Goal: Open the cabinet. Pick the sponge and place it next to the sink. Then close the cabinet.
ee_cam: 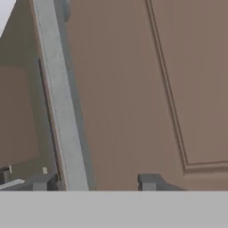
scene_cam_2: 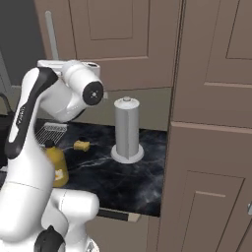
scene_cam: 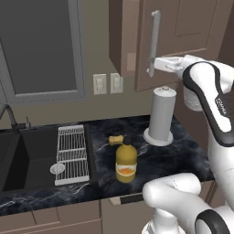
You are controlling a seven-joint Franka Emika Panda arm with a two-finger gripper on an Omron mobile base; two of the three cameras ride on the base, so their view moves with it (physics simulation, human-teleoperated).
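At cabinet [scene_cam: 183, 41], left base view: we see arm stretched high, wrist level, gripper [scene_cam: 153, 64] at handle [scene_cam: 154, 43]. Door looks slightly ajar; last step, closing, in hand. Sponge [scene_cam: 115, 139] lies on counter [scene_cam: 183, 151] behind bottle [scene_cam: 126, 161], right of sink [scene_cam: 32, 155].

Right base view: elbow bent, hand reaching left toward handle [scene_cam_2: 49, 34].

Hand view: fingers [ee_cam: 149, 181] straddle bar [ee_cam: 60, 102], part-closed; whether they pinch it, we cannot tell. Next, we judge: push door shut along hinge arc.
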